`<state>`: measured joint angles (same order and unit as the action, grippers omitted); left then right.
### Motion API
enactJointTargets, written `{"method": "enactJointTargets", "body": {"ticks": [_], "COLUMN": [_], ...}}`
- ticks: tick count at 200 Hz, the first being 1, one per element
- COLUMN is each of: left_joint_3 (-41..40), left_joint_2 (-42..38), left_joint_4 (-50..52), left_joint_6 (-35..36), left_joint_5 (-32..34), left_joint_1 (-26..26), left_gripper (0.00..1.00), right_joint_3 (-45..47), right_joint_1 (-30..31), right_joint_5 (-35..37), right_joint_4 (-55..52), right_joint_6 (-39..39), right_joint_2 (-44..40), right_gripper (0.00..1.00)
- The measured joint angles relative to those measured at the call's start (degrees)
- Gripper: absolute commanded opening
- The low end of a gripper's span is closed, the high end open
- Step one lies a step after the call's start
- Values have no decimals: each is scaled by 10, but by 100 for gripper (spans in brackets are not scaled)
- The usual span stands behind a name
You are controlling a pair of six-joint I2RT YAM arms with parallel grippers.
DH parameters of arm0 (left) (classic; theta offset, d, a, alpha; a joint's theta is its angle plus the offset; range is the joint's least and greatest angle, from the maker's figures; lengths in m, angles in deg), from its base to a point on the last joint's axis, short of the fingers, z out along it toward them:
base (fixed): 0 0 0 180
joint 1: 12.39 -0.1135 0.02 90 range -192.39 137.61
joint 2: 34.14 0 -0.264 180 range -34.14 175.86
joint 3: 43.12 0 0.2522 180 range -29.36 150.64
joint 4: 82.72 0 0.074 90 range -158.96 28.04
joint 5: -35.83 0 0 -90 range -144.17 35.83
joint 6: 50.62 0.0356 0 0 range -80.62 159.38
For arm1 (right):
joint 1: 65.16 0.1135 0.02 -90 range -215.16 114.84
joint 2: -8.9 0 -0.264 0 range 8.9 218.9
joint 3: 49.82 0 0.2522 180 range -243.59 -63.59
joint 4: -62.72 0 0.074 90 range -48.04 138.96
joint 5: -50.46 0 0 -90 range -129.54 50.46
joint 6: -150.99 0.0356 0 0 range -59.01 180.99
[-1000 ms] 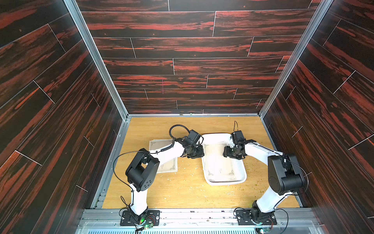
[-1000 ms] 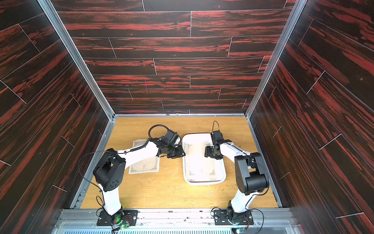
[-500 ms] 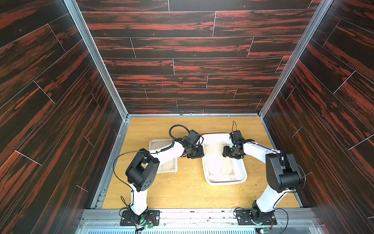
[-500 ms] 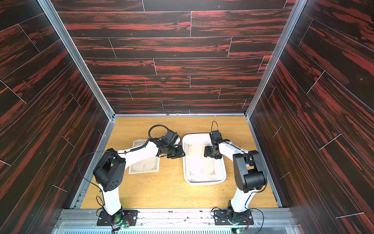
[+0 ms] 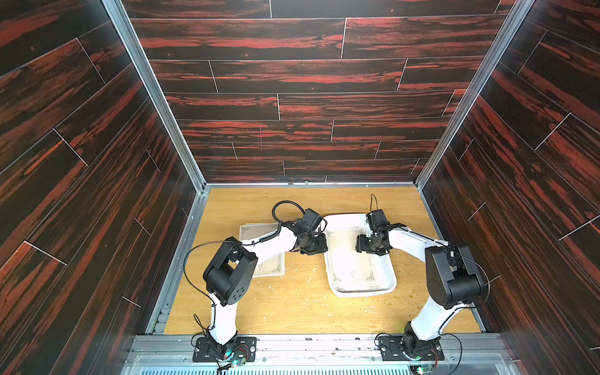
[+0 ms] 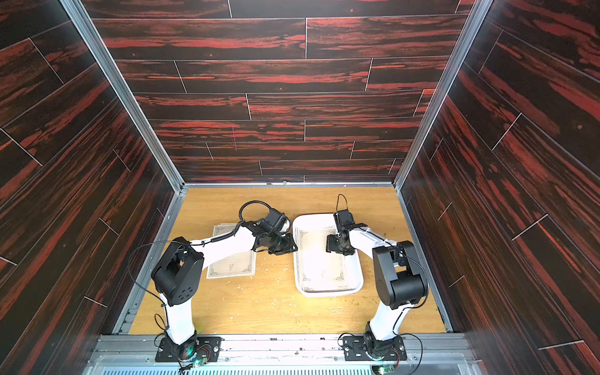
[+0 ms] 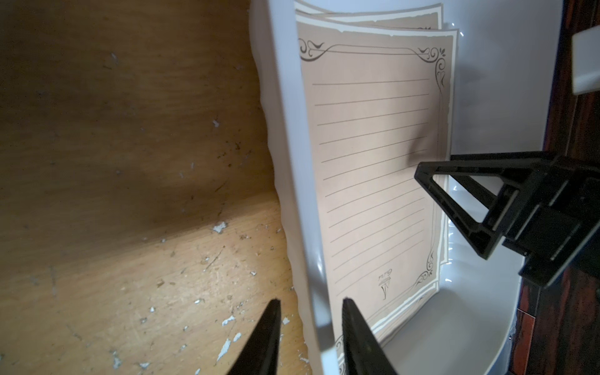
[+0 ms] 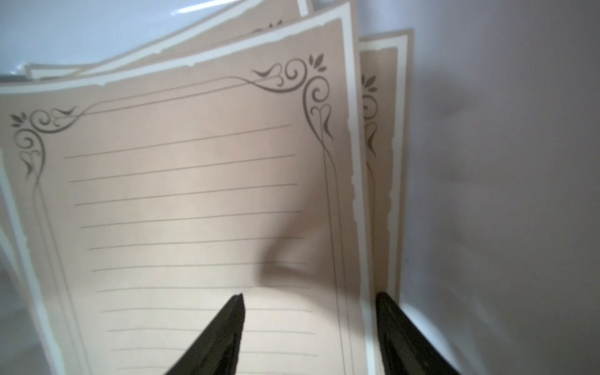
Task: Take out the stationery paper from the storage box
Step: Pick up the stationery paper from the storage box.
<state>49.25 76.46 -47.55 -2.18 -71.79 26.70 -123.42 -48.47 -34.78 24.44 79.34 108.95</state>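
In the storage box (image 5: 367, 293), our right gripper (image 8: 308, 308) stands spread over the stationery paper (image 8: 194, 194). Our left gripper (image 7: 310, 305) straddles its rim; its grip we cannot tell.

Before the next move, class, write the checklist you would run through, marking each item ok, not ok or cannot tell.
1. The left hand straddles the storage box rim: ok.
2. The left hand clamps that rim firmly: cannot tell.
3. The right hand is open across the edge of the top sheet: ok.
4. The top sheet is gripped: not ok, jaws stand apart.
5. The top sheet is free of the sheets beneath: cannot tell.
6. The paper stack on the table lies beside the box: ok.
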Motion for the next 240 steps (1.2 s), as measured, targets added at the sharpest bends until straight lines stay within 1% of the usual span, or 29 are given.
{"method": "enactJointTargets", "body": {"ticks": [25,54,106,156,206,240], "left_joint_3": [0,0,3,3,3,4], "left_joint_2": [0,1,7,12,13,17], "left_joint_4": [0,0,0,0,0,-1], "left_joint_6": [-1,-1,-3,-4,-5,-5], "left_joint_5": [-1,-3,-4,-4,-5,-7], "left_joint_1": [0,0,0,0,0,0], "left_gripper": [35,35,35,35,35,35], "right_joint_3": [-8,-13,-17,6,16,42], "right_joint_1": [9,13,13,13,17,23], "right_joint_5": [3,8,43,47,46,43], "right_joint_4": [-3,-5,-22,-29,-35,-41], "right_joint_6": [0,-1,1,14,25,37], "right_joint_2": [-1,-1,-2,-40,-43,-60], "right_gripper": [66,69,72,74,74,74]}}
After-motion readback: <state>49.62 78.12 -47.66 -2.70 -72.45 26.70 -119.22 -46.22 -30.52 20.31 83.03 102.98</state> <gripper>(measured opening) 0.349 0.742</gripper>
